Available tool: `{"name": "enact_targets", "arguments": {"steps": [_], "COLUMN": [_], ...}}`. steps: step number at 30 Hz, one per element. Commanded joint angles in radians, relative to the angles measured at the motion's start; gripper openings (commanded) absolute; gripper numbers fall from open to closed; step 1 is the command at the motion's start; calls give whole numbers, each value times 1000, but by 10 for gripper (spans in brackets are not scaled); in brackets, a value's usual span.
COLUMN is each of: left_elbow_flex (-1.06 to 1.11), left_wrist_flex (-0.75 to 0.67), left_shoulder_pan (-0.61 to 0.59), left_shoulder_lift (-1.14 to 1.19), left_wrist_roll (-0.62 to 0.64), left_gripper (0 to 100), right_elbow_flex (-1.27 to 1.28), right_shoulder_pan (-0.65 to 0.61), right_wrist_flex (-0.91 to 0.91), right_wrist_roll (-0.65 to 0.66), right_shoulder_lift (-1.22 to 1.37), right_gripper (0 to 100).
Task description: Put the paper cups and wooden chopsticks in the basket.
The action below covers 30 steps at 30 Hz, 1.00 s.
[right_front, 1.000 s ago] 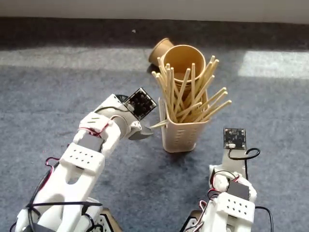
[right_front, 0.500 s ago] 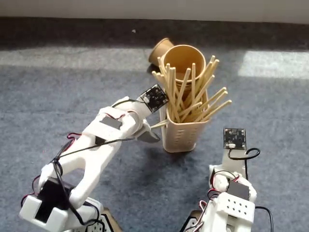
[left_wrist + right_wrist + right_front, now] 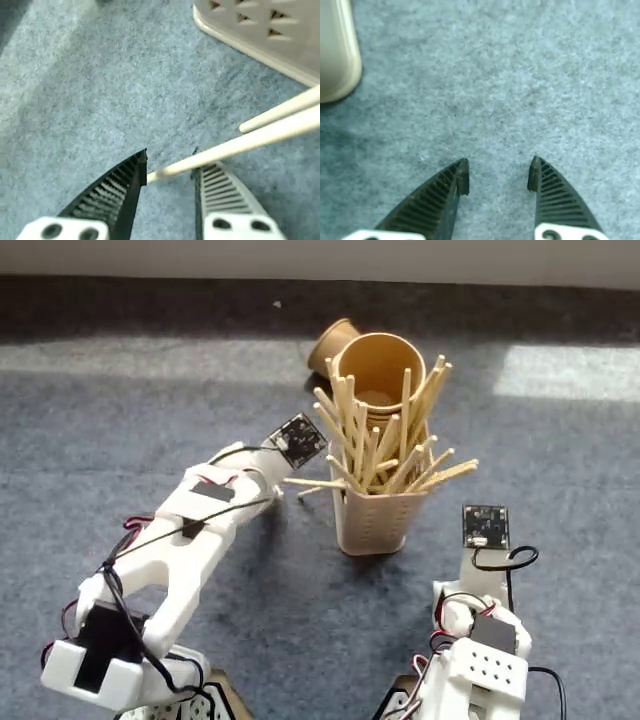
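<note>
Parted jaws over carpet [image 3: 520,75] (basket [image 3: 337,50] corner nearby).

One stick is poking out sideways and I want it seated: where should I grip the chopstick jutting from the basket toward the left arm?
Grip the jutting chopstick near its free end, coming from the open side away from the basket. It lies nearly level, and that end sits inside the left gripper, whose open fingers straddle the shaft crosswise.
</note>
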Motion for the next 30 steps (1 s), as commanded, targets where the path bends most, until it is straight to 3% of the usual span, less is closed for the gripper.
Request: {"name": "enact_targets", "arguments": {"steps": [1,5,14,20,26,30], "left_elbow_flex": [-2,-27,-300,-619,-989,-951], "left_wrist_flex": [-9,28,344,491,832,901], "left_shoulder_pan": [-15,-51,-311,-453,-418,-280], "left_shoulder_lift": [-7,-7,-7,-7,2,13], "left_wrist_roll": [-95,-103,-198,-21,8,-63], "left_gripper": [118,116,116,116,120,199], "right_elbow_flex": [-2,-2,-4,-5,-4,-4], "right_shoulder_pan": [-13,-13,-13,-15,-15,-15], "right_wrist_flex": [-12,-13,-13,-13,-13,-13], "right_wrist_roll": [-2,-2,-2,-2,-2,-2], "right_shoulder_lift": [-8,-8,-8,-8,-8,-8], "right_gripper": [202,202,202,202,202,202]}}
